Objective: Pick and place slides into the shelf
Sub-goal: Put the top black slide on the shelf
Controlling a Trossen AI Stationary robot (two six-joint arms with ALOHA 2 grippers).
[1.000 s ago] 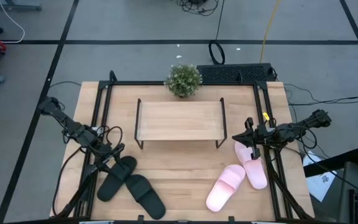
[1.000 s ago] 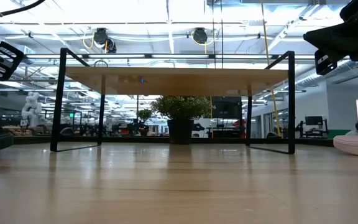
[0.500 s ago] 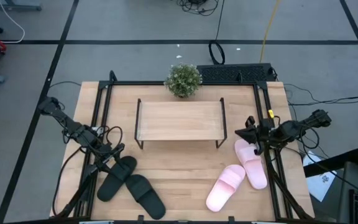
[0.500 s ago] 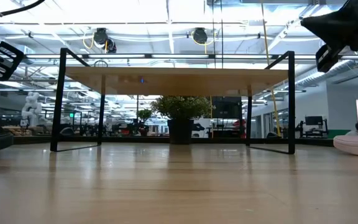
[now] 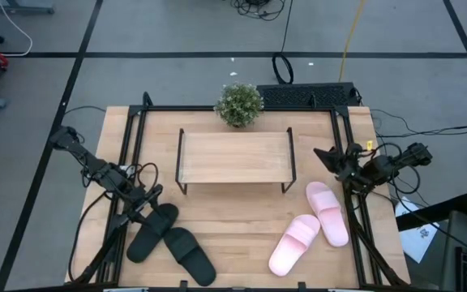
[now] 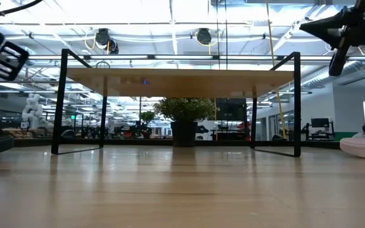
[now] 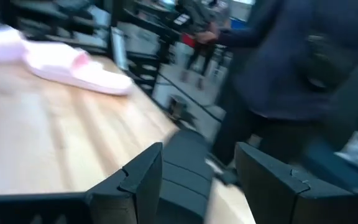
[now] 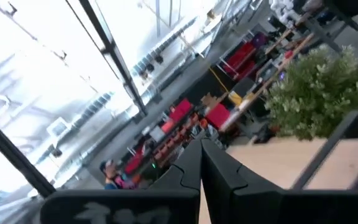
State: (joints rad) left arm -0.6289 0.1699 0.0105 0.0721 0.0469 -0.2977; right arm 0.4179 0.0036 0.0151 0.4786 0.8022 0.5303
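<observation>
Two black slides [image 5: 154,230] [image 5: 191,255] lie sole-down on the table at the near left. Two pink slides [image 5: 328,212] [image 5: 294,242] lie at the near right, and both show in the left wrist view. The shelf [image 5: 233,158] stands on its rod legs at the table's middle, its board [image 6: 179,81] bare. My left gripper [image 5: 149,195] hangs open in the air by the far end of the left-hand black slide [image 7: 185,171], which shows below its fingers. My right gripper [image 5: 321,153] is shut and raised between the shelf's right end and the pink slides.
A small potted plant [image 5: 238,104] stands behind the shelf at the table's far edge. Black frame rails [image 5: 132,154] run along both sides of the table. A person in dark clothes [image 7: 291,68] stands beyond the table's near right. Bare wood [image 5: 233,219] lies in front of the shelf.
My right gripper has risen and drawn from above the far pink slide toward the table's far edge. It has rolled and tipped its fingers upward, staying shut. The slides and the shelf have kept their places.
</observation>
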